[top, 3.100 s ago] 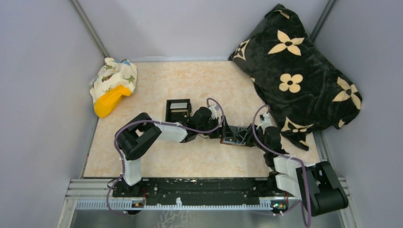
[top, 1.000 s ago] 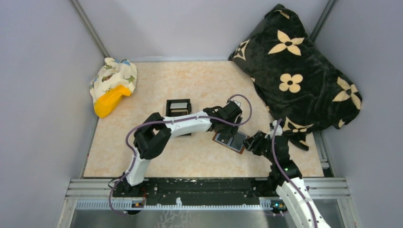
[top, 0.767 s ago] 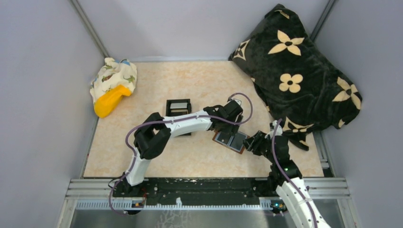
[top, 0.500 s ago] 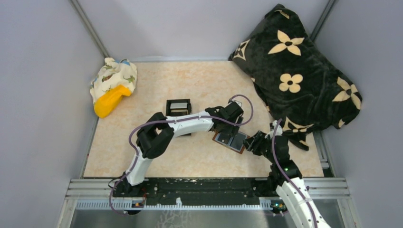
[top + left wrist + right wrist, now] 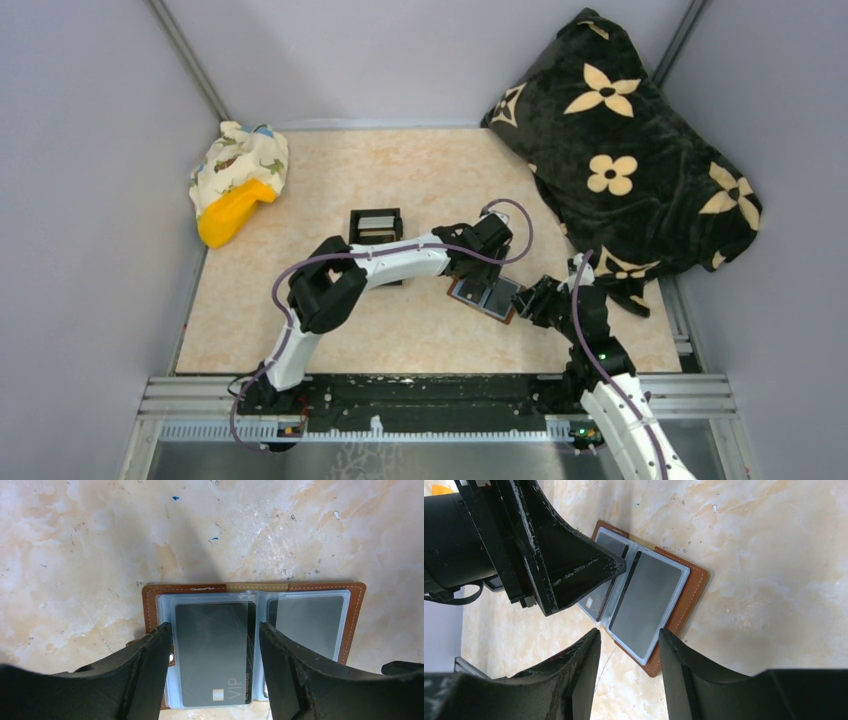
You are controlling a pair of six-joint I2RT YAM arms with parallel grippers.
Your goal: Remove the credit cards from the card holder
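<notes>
Brown leather card holder (image 5: 252,642) lies open; dark VIP card (image 5: 210,670) directly under left gripper (image 5: 214,630), jaws spread astride its long edges. Right gripper (image 5: 630,632), also spread, hovers beside other page.

We count 1 card holder (image 5: 487,297), lying open, and inside it we can see 2 cards: 1 dark card (image 5: 212,652) marked VIP and 1 plain grey card (image 5: 306,625). Whether more cards sit under these 2, we cannot tell. There are 2 robot arms, the left arm (image 5: 390,262) and the right arm (image 5: 592,335), with 1 purple cable (image 5: 300,262) along each. On the tabletop (image 5: 400,175) we count also 1 small black box (image 5: 375,228), 1 black blanket (image 5: 625,150) with pale flowers, 1 printed cloth bundle (image 5: 242,160) and 1 yellow object (image 5: 230,212) against it.
</notes>
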